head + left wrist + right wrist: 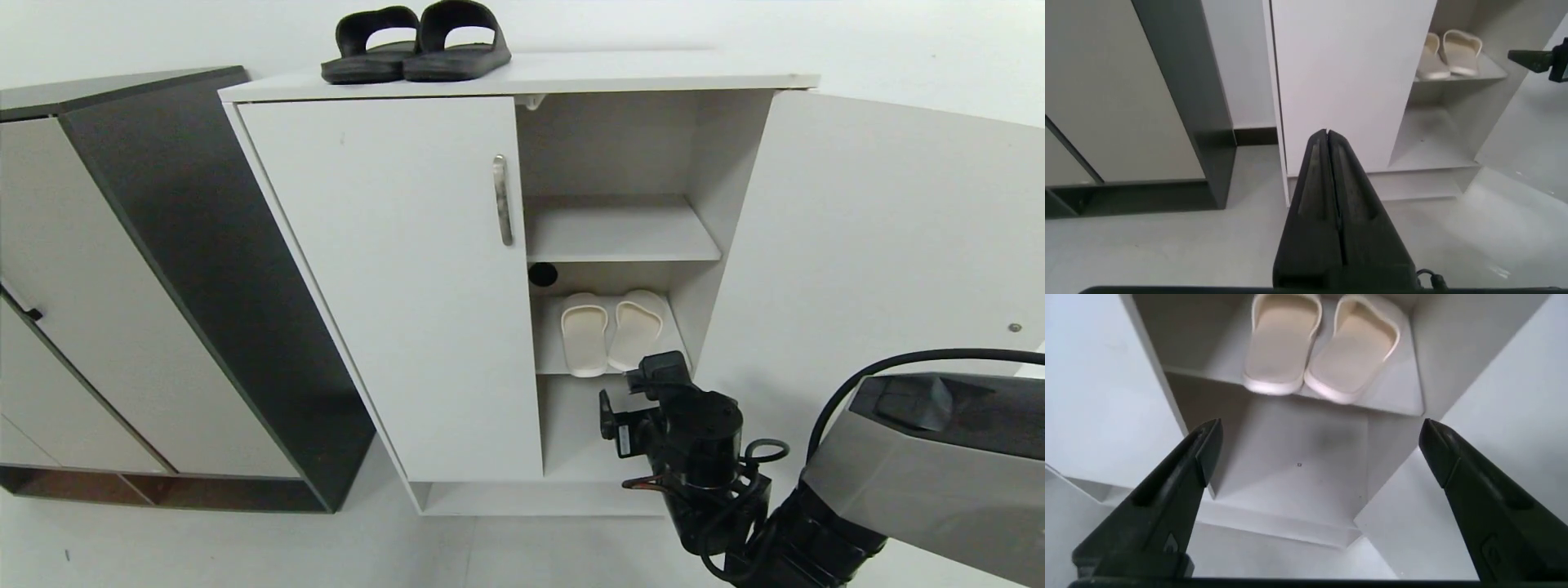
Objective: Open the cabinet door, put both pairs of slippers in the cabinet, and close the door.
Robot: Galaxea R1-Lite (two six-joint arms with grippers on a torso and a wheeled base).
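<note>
right claw (pixel 1319 429) gapes empty before cream slippers (pixel 611 331) shelved in the cabinet (pixel 392 286), black pair (pixel 416 45) atop, left claw (pixel 1327 139) clenched.

I see a plain white wall (pixel 898 41) behind and a pale grey floor (pixel 204 547), evenly lit. At my left stands a unit (pixel 212 269) with a dark grey side and top. It has light door fronts (pixel 90 310), a small dark pull (pixel 31 312), and open brownish niches (pixel 98 487) along its base. A dark skirting (pixel 1253 135) lines the wall's foot.

On the cabinet top (pixel 653 73) lie black slippers (pixel 461 59); on its middle shelf (pixel 549 355), cream slippers (pixel 637 322)
</note>
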